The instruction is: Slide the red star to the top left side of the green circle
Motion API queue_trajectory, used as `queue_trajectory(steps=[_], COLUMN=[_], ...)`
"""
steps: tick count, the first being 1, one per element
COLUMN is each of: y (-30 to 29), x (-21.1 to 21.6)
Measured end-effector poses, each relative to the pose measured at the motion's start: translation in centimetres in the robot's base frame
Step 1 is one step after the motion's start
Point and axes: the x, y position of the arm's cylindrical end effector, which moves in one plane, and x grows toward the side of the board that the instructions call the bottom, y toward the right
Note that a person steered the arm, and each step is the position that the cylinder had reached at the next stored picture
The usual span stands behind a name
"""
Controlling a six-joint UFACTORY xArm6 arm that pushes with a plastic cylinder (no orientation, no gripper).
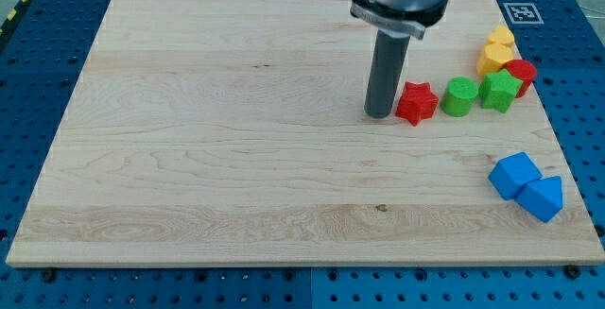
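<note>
**A:** What is the surface like, and what sits on it?

**B:** A pale wooden board [236, 158] with long grain lines and a small dark knot, lying on a blue perforated table [38, 281]. The blocks look like smooth painted pieces. The red star [415, 102] has short blunt points and is the piece to slide here.

**A:** Where is the rod?

**B:** My tip [379, 114] is the lower end of a straight dark cylinder hanging from a grey collar. It stands just to the view's left of the red star, touching it or nearly so; I cannot tell which. There is no gripper on this arm, so nothing is spread or pinching.

**A:** And the target?

**B:** The green circle [459, 96], a stubby round cylinder, sits just to the view's right of the red star, with a thin gap between them. So the star is at the circle's left, level with it.

**A:** What crowds that side?

**B:** Right of the circle is a green star [499, 91], close against it. Further right of the red star and a little higher is a red cylinder [521, 74], with two yellow blocks [495, 51] above it, their shapes unclear. Well below and right of the red star lie a blue cube [514, 174] and a blue triangular block [542, 198], touching each other near the board's edge
</note>
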Motion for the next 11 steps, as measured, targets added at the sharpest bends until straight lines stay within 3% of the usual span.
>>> queue_trajectory(steps=[2, 4, 7, 9, 11], y=[2.6, 2.5, 2.3, 2.3, 2.7], x=[-0.2, -3.7, -2.8, -5.9, -0.3])
